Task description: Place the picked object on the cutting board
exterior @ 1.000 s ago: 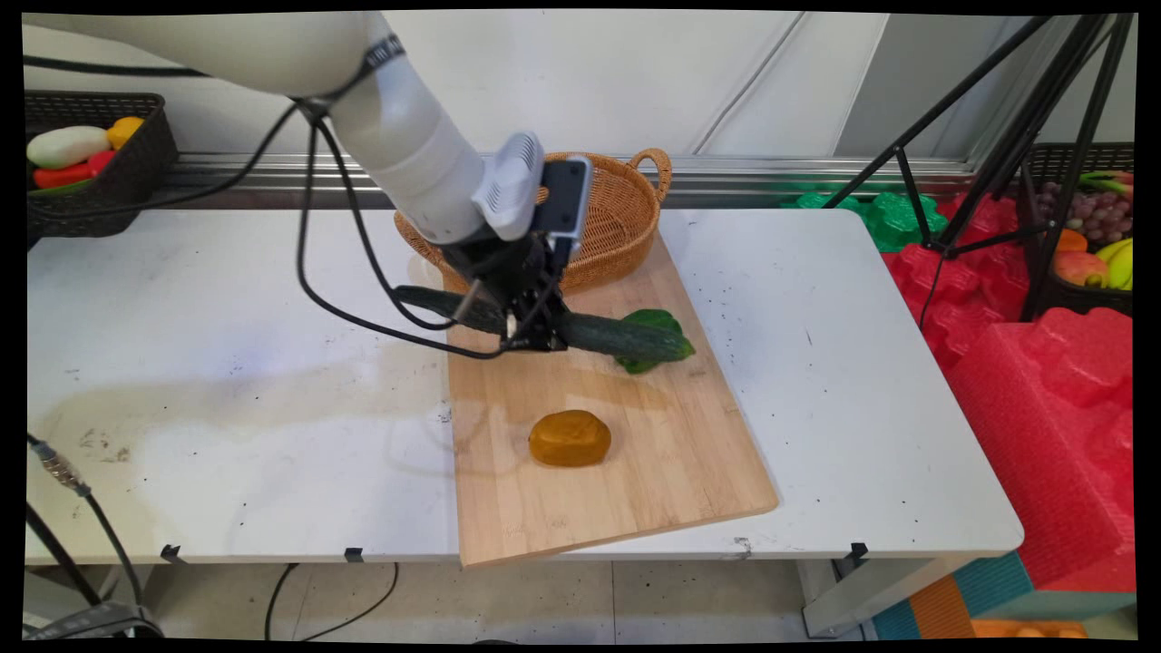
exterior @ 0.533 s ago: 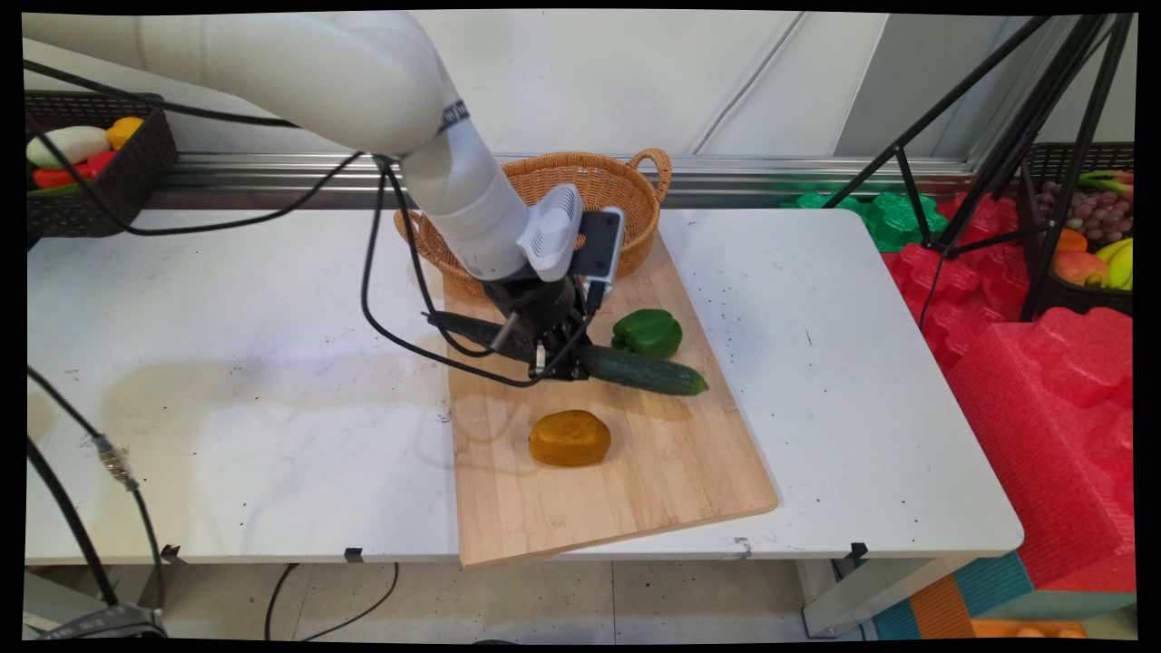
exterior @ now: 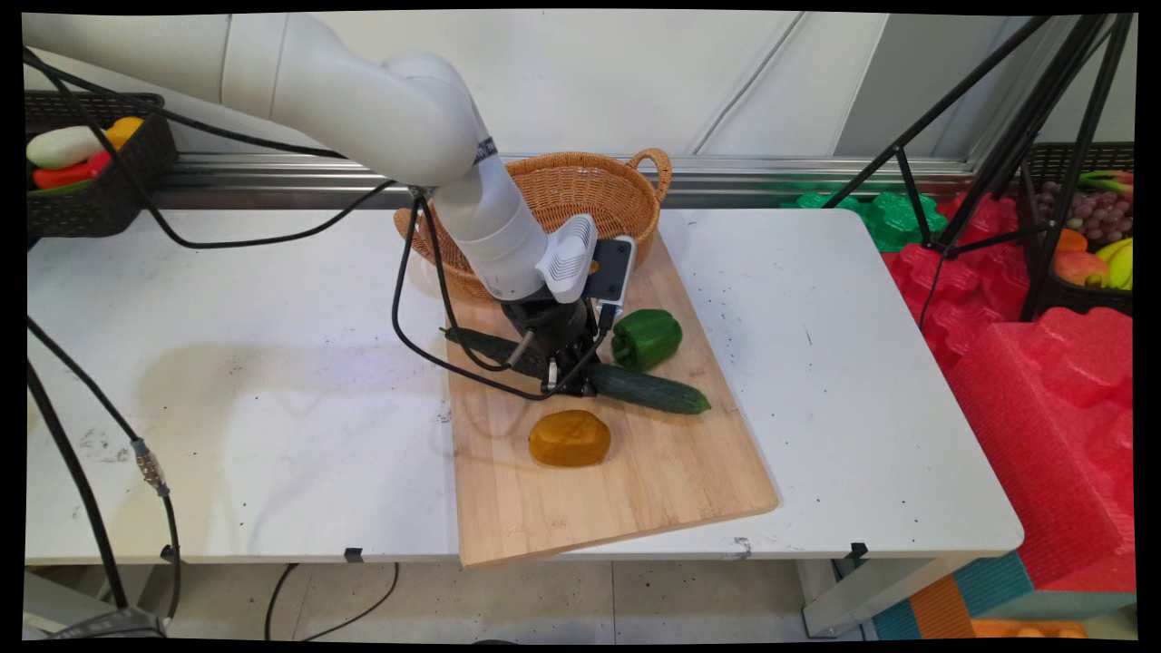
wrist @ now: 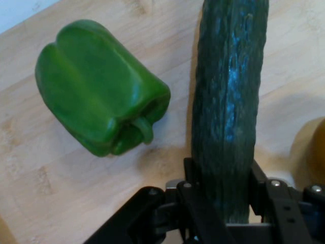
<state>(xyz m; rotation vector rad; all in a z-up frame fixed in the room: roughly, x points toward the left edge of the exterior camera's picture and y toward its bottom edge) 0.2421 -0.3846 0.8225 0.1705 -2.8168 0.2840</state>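
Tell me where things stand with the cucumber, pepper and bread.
Done: nothing sits in the wicker basket. In hand: gripper is clamped on the cucumber, low over the cutting board. Left: green pepper and bread roll lie loose on the board.

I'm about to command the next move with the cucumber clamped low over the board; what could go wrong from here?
The end effector grips the cucumber near its middle, with long ends overhanging; it might pivot or slip. The green pepper lies close beside the cucumber, so a swing could knock it. The bread roll sits close on the other side of the cutting board, leaving little clearance.
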